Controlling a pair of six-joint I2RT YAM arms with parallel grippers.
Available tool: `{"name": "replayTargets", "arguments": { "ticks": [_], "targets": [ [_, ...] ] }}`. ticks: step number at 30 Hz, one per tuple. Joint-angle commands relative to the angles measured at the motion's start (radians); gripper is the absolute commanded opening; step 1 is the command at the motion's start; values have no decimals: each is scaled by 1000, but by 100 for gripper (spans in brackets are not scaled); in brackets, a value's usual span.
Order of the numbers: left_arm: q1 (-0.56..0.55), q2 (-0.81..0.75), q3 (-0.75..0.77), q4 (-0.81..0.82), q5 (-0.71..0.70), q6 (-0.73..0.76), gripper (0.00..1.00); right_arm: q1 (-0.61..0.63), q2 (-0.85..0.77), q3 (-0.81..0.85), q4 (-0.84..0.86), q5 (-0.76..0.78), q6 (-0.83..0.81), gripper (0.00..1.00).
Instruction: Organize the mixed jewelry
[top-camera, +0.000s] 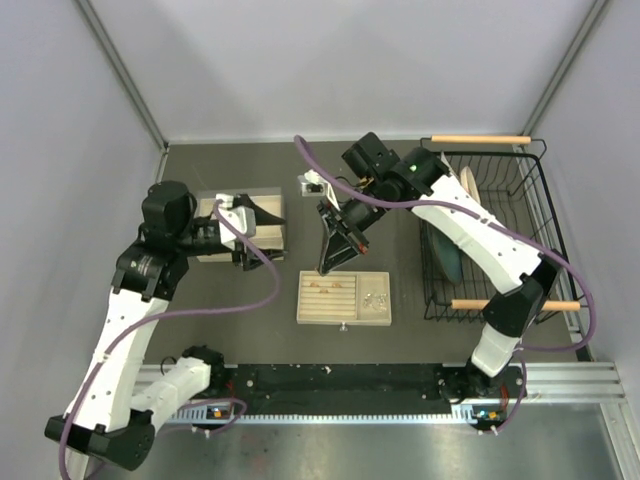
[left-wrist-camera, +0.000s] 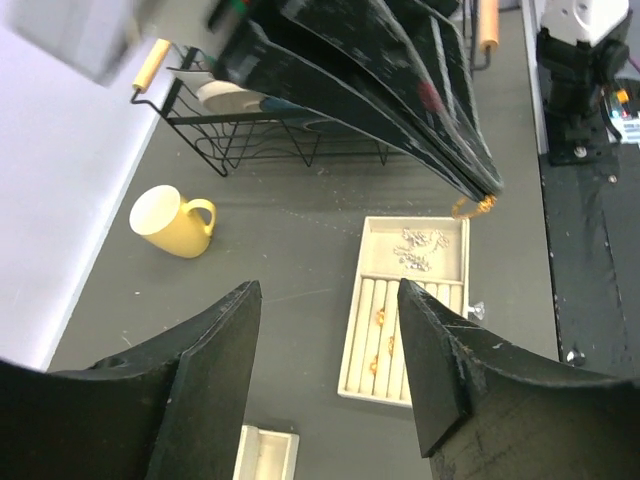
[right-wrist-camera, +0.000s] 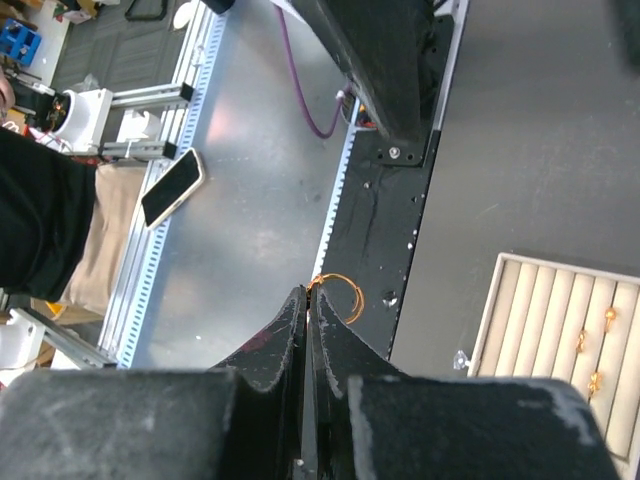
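Currently right jaws pinch a gold ring (left-wrist-camera: 470, 209) beside the box (left-wrist-camera: 383, 243) holding rings (left-wrist-camera: 380, 318); left jaws gape.

Overhead, two wrist views (jewelry box (top-camera: 345, 308) shared)

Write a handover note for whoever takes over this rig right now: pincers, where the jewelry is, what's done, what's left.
Right pincer: shut on a gold ring, held in the air by the jewelry box edge.
Left pincer: open, empty, off to the left.
Done: several gold rings sit in the slotted rows; the silvery cluster lies in the open compartment.
Left: probably seat the held ring in a slot. The tiny clear piece at the box's front edge is its knob.
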Motion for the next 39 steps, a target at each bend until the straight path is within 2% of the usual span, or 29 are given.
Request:
{"name": "replayTargets", "arguments": {
  "ticks": [1, 8, 17, 32, 39],
  "targets": [
    [-63, -31, 20, -143, -30, 209, 62, 9, -50, 89, -13, -57, -27, 0],
    [-194, -17, 2, -134, 2, 256, 58, 10, -53, 109, -22, -76, -27, 0],
    [-314, 18, -2, -5, -48, 183, 56, 13, -47, 100, -23, -94, -30, 0],
    [-343, 37, -6, 47, -52, 143, 44, 18, -30, 114, -23, -99, -30, 0],
    [-350, 28, -14, 53, -39, 126, 35, 16, -21, 123, -23, -94, -30, 0]
  ]
}}
